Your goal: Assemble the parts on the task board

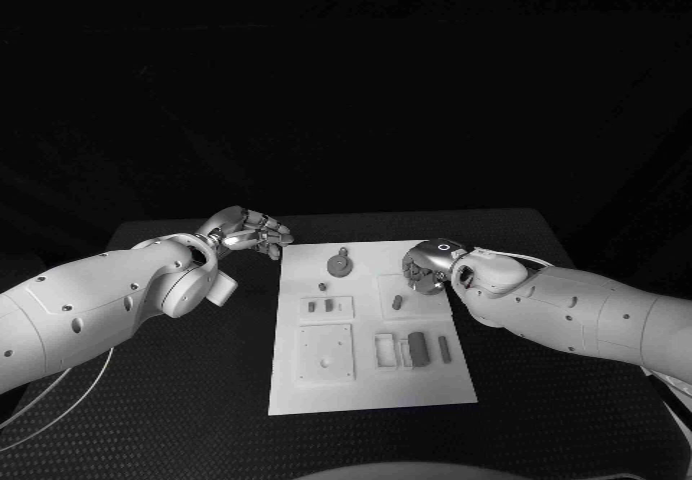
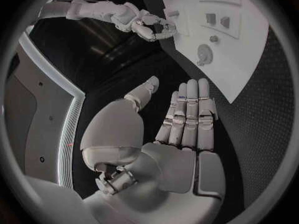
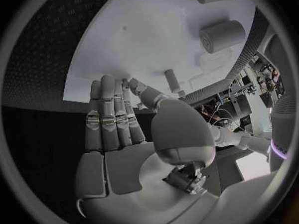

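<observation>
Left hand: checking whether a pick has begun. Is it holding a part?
No, the left hand hovers with partly open fingers and nothing in it, beside the task board.

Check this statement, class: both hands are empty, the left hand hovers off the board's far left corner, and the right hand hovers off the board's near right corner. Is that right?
One detail is wrong. The right hand is not at the near right corner; it is over the far right part of the board, as the head view shows. The rest stands: both hands are empty, and the left hand hovers off the board's far left corner.

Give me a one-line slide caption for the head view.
Both hands, left and right, hover empty at the task board, its parts unassembled.
</observation>
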{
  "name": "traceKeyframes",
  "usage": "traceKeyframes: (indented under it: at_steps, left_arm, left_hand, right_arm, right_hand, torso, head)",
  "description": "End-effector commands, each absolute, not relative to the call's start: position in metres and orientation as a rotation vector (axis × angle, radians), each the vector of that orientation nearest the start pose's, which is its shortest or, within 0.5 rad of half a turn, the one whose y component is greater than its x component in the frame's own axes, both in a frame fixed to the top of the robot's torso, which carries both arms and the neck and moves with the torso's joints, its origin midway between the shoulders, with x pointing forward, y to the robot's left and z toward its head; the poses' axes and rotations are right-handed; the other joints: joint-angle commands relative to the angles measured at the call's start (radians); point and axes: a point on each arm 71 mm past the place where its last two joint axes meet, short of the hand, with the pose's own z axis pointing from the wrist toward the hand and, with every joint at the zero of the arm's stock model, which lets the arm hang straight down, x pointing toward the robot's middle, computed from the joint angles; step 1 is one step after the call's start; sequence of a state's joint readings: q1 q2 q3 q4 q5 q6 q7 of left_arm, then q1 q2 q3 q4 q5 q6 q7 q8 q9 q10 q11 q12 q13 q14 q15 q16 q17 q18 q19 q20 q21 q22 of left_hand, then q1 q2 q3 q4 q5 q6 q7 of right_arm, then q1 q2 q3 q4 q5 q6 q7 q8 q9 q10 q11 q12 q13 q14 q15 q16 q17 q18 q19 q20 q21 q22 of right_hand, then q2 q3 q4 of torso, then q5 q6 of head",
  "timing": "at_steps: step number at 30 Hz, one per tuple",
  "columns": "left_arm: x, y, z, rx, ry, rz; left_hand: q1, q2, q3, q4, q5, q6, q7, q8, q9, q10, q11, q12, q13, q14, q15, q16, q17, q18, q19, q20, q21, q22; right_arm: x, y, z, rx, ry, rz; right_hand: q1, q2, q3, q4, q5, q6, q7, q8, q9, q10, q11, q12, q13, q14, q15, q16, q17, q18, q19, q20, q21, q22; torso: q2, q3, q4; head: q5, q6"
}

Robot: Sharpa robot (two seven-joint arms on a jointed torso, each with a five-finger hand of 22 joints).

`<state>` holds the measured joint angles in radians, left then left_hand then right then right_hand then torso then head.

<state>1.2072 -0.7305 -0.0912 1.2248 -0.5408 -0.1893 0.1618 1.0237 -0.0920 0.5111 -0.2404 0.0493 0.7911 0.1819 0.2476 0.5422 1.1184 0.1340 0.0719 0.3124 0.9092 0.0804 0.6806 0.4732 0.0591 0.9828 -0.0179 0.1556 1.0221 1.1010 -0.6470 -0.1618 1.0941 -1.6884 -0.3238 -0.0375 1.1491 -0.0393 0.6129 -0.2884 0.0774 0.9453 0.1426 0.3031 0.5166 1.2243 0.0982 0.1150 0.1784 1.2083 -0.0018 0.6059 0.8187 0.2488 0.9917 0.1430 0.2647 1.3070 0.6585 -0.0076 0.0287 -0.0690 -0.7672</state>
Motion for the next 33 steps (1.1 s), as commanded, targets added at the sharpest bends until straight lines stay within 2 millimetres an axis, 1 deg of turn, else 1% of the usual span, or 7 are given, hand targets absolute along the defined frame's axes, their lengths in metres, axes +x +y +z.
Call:
traceKeyframes:
  at_steps: [1, 5, 9, 11, 12, 19, 33]
  left_arm:
    - [0.53, 0.2306, -0.2197, -0.66, 1.78, -1.128]
    - [0.5299, 0.2303, -0.2197, -0.659, 1.781, -1.127]
    - [0.5299, 0.2301, -0.2197, -0.656, 1.782, -1.127]
    - [0.5298, 0.2301, -0.2197, -0.656, 1.782, -1.127]
    - [0.5298, 0.2303, -0.2196, -0.656, 1.782, -1.127]
    - [0.5296, 0.2306, -0.2196, -0.656, 1.782, -1.125]
    - [0.5301, 0.2299, -0.2198, -0.655, 1.783, -1.126]
  left_hand:
    - [-0.001, 0.007, -0.004, -0.003, 0.001, 0.0, 0.007, 0.005, -0.002, 0.0, 0.004, -0.004, -0.001, 0.003, 0.007, -0.006, 0.001, 0.004, 0.003, 0.006, -0.007, -0.001]
    - [-0.001, 0.007, -0.004, -0.003, 0.001, 0.0, 0.007, 0.005, -0.002, 0.0, 0.004, -0.004, -0.001, 0.003, 0.007, -0.006, 0.002, 0.004, 0.004, 0.006, -0.007, -0.002]
    - [-0.001, 0.007, -0.004, -0.003, 0.001, 0.001, 0.007, 0.005, -0.002, 0.0, 0.004, -0.004, -0.002, 0.003, 0.007, -0.007, 0.003, 0.004, 0.004, 0.006, -0.007, -0.002]
    - [0.0, 0.007, -0.004, -0.004, 0.001, 0.001, 0.007, 0.005, -0.002, 0.0, 0.004, -0.004, -0.002, 0.003, 0.007, -0.007, 0.003, 0.004, 0.004, 0.006, -0.007, -0.002]
    - [0.0, 0.007, -0.004, -0.004, 0.001, 0.001, 0.007, 0.005, -0.002, 0.0, 0.004, -0.004, -0.002, 0.003, 0.007, -0.007, 0.004, 0.004, 0.004, 0.006, -0.007, -0.002]
    - [0.001, 0.007, -0.004, -0.004, 0.001, 0.001, 0.007, 0.005, -0.002, -0.001, 0.004, -0.004, -0.002, 0.003, 0.007, -0.008, 0.005, 0.004, 0.004, 0.007, -0.008, -0.002]
    - [0.001, 0.007, -0.004, -0.005, 0.001, 0.001, 0.007, 0.005, -0.002, -0.001, 0.005, -0.004, -0.003, 0.004, 0.007, -0.01, 0.007, 0.004, 0.005, 0.007, -0.009, -0.002]
  right_arm:
    - [0.4993, -0.2238, -0.3221, -0.488, 1.879, 0.306]
    - [0.4984, -0.2216, -0.3251, -0.507, 1.874, 0.289]
    - [0.497, -0.2203, -0.3279, -0.517, 1.862, 0.275]
    - [0.4963, -0.2203, -0.3287, -0.519, 1.858, 0.269]
    - [0.4961, -0.2203, -0.329, -0.518, 1.858, 0.268]
    - [0.4947, -0.2218, -0.3281, -0.51, 1.83, 0.27]
    - [0.4933, -0.2233, -0.3198, -0.458, 1.788, 0.31]
  right_hand:
    - [0.026, 0.0, 0.007, -0.005, 0.003, 0.013, -0.003, 0.006, 0.003, 0.011, -0.003, -0.006, 0.002, 0.004, -0.01, 0.006, 0.002, 0.013, 0.007, -0.002, -0.007, 0.003]
    - [0.055, -0.003, 0.011, -0.006, 0.003, 0.024, -0.007, 0.01, 0.005, 0.025, -0.008, -0.004, 0.008, 0.009, -0.014, 0.01, 0.004, 0.013, 0.014, -0.005, -0.007, 0.008]
    - [0.08, -0.006, 0.013, -0.006, 0.003, 0.045, -0.015, 0.018, 0.011, 0.05, -0.019, 0.001, 0.018, 0.028, -0.024, 0.031, 0.014, 0.013, 0.037, -0.012, -0.002, 0.016]
    - [0.084, -0.03, 0.07, 0.004, 0.006, 0.057, -0.017, 0.017, 0.011, 0.063, -0.021, 0.001, 0.024, 0.035, -0.027, 0.045, 0.019, 0.013, 0.055, -0.012, -0.001, 0.016]
    - [0.075, -0.035, 0.091, 0.002, 0.005, 0.064, -0.02, 0.018, 0.012, 0.069, -0.023, 0.001, 0.028, 0.037, -0.029, 0.051, 0.022, 0.013, 0.062, -0.014, 0.0, 0.018]
    - [0.061, -0.039, 0.111, 0.0, 0.003, 0.081, -0.027, 0.022, 0.019, 0.089, -0.032, 0.003, 0.04, 0.046, -0.037, 0.068, 0.026, 0.013, 0.079, -0.022, 0.006, 0.023]
    - [0.051, -0.042, 0.117, 0.0, 0.003, 0.094, -0.033, 0.028, 0.029, 0.108, -0.039, 0.007, 0.052, 0.053, -0.044, 0.079, 0.028, 0.013, 0.092, -0.028, 0.013, 0.023]
  torso:
    - [0.0, -0.0006, 0.0001]
    - [0.0, -0.0001, -0.0003]
    - [-0.001, -0.001, 0.0003]
    - [-0.001, -0.0012, 0.0]
    - [0.0, -0.0011, -0.0003]
    - [-0.001, -0.0015, -0.002]
    - [0.0, -0.0011, 0.0011]
  head:
    - [0.0, -0.001]
    - [0.0, -0.003]
    - [-0.002, -0.006]
    - [-0.002, -0.007]
    - [-0.003, -0.008]
    - [-0.006, -0.008]
    - [-0.007, -0.004]
